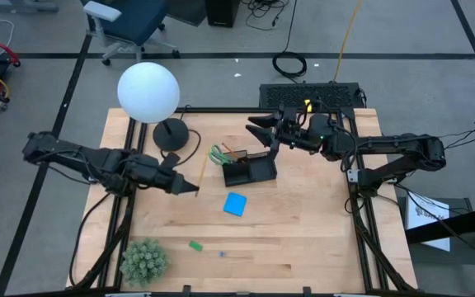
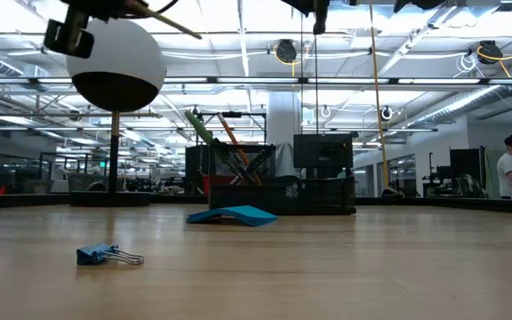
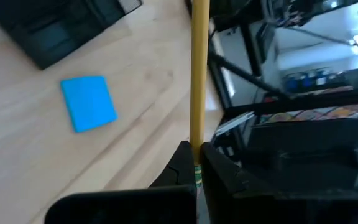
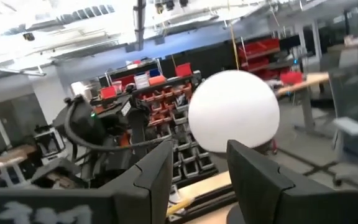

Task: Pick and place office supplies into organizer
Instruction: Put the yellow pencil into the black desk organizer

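Note:
My left gripper (image 1: 190, 189) hangs over the table's left half, shut on a thin orange-yellow pencil (image 3: 199, 74) that is lifted off the wood. My right gripper (image 1: 260, 129) stands open in the air beyond the black organizer (image 1: 250, 172), nothing between its fingers (image 4: 157, 174). Green-handled scissors (image 1: 219, 154) stand in the organizer. On the table lie the blue note pad (image 1: 235, 204), the green eraser (image 1: 195, 245) and a tiny blue clip (image 2: 105, 255). My left gripper pinches the pencil between its two fingers (image 3: 182, 163) close to one end, where a green band (image 3: 197, 174) shows. The fingers come slanting down from the table's left and lie across the pencil. Its long free part reaches toward the far edge, clear of the table.
The white globe lamp (image 1: 148, 91) on its round black base (image 1: 170, 134) stands at the far left, near both grippers. A fuzzy green plant ball (image 1: 143, 260) sits at the near left corner. Bare wood lies near and right of the note pad.

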{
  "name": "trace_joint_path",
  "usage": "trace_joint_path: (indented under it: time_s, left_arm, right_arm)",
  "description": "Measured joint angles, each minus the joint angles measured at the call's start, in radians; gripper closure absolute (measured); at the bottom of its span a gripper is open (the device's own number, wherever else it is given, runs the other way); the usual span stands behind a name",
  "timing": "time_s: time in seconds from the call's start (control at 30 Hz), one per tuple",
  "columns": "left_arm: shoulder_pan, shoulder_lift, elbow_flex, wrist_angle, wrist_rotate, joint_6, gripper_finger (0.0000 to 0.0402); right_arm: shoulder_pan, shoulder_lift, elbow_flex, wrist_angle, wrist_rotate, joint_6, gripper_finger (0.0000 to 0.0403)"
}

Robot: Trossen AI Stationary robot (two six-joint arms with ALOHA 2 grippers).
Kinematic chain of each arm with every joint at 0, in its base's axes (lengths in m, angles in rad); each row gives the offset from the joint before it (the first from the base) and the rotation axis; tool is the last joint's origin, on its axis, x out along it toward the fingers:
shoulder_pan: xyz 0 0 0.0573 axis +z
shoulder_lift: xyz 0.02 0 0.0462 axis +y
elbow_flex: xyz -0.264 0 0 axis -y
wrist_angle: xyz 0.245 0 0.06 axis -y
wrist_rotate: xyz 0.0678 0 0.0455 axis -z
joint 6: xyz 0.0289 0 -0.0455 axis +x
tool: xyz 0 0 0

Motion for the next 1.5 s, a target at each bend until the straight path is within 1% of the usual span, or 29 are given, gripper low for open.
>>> trace_joint_path:
  time_s: [0.13, 0.4, 0.53, 0.7, 0.77, 0.9, 0.97, 1.1, 1.17, 1.3, 1.43, 1.5]
  left_arm:
    - [0.038, -0.003, 0.0, 0.086, 0.046, 0.001, 0.0401]
    - [0.101, -0.002, 0.0, 0.172, 0.16, -0.016, 0.0401]
    - [0.124, -0.002, 0.0, 0.237, 0.212, -0.02, 0.0401]
    - [0.149, -0.002, 0.0, 0.301, 0.249, -0.053, 0.0401]
    - [0.159, -0.002, 0.0, 0.305, 0.264, -0.065, 0.0401]
    - [0.172, -0.002, 0.0, 0.308, 0.286, -0.085, 0.0401]
    - [0.175, -0.002, 0.0, 0.318, 0.289, -0.093, 0.0401]
    - [0.176, -0.002, 0.0, 0.333, 0.292, -0.115, 0.0401]
    - [0.176, 0.001, 0.0, 0.333, 0.308, -0.125, 0.0401]
    - [0.176, 0.012, 0.0, 0.34, 0.33, -0.154, 0.0401]
    - [0.176, 0.044, 0.0, 0.396, 0.337, -0.184, 0.0401]
    - [0.177, 0.071, 0.0, 0.46, 0.348, -0.202, 0.0401]
  right_arm:
    - [0.019, 0.0, 0.0, 0.03, -0.002, -0.122, 0.0254]
    - [0.102, 0.0, 0.0, 0.075, 0.007, -0.523, 0.0238]
    - [0.148, 0.0, 0.0, 0.055, 0.1, -0.715, 0.0225]
    - [0.201, -0.001, 0.0, 0.006, 0.219, -1.063, 0.0206]
    - [0.217, 0.0, 0.0, 0.0, 0.263, -1.16, 0.02]
    - [0.232, -0.001, 0.0, -0.012, 0.315, -1.238, 0.0192]
    - [0.237, -0.001, 0.0, -0.054, 0.315, -1.313, 0.0188]
    - [0.249, -0.001, 0.0, -0.131, 0.315, -1.407, 0.0184]
    - [0.258, -0.001, 0.0, -0.161, 0.313, -1.447, 0.0183]
    - [0.269, 0.0, 0.0, -0.169, 0.311, -1.516, 0.0183]
    - [0.268, 0.0, 0.0, -0.168, 0.31, -1.559, 0.0183]
    - [0.267, 0.0, 0.0, -0.165, 0.289, -1.575, 0.0183]
